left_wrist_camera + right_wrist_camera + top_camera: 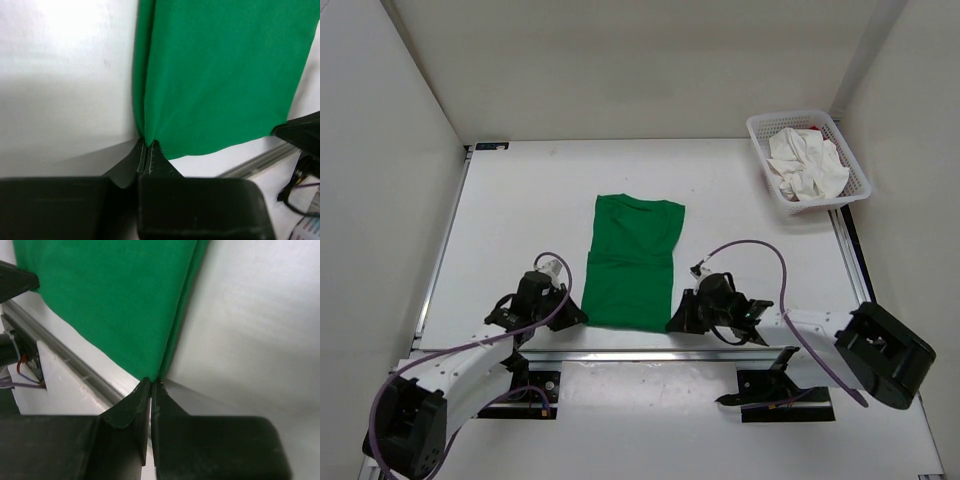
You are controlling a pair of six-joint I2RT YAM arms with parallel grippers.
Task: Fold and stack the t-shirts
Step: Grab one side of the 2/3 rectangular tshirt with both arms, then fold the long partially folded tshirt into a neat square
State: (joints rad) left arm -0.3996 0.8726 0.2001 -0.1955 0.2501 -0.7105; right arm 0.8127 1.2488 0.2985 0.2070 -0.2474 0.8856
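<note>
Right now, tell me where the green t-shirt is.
Top view: the green t-shirt lies flat centre-frame, its near corners pinched by the left hand and right hand; the basket sits far right.

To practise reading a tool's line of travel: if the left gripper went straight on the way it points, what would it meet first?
The green t-shirt: the left gripper, shut, seems to pinch its near corner, with cloth directly ahead.

Most of the green t-shirt (225, 75) beyond the edges of both wrist views
</note>
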